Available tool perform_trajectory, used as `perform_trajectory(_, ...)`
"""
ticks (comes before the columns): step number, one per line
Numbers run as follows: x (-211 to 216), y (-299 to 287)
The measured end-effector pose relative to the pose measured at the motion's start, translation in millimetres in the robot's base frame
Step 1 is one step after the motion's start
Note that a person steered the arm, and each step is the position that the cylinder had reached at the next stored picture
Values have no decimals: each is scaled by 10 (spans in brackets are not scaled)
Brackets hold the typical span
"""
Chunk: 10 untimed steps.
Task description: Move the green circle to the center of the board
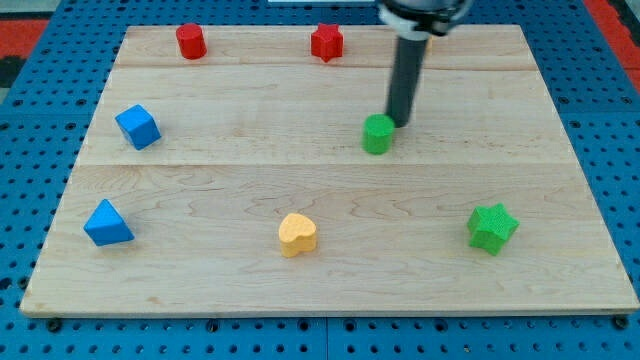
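upright green circle (377,134), my tip (397,124) touching

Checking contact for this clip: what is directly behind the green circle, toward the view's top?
My tip stands just behind the green circle, at its upper right edge. The block covers the contact point, so actual touching can't be confirmed.

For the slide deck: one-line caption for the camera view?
My tip touches the green circle from the upper right, near the centre of the wooden board.
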<state>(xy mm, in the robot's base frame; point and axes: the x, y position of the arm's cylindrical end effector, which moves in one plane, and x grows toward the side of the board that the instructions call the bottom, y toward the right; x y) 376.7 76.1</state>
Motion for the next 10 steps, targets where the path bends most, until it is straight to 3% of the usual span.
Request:
perform_trajectory(1, -14, 460)
perform_trajectory(2, -13, 468)
perform_trajectory(5, 99, 228)
perform_trajectory(6, 100, -224)
perform_trajectory(7, 128, -249)
perform_trajectory(8, 299, 167)
perform_trajectory(9, 592, 129)
perform_trajectory(10, 503, -228)
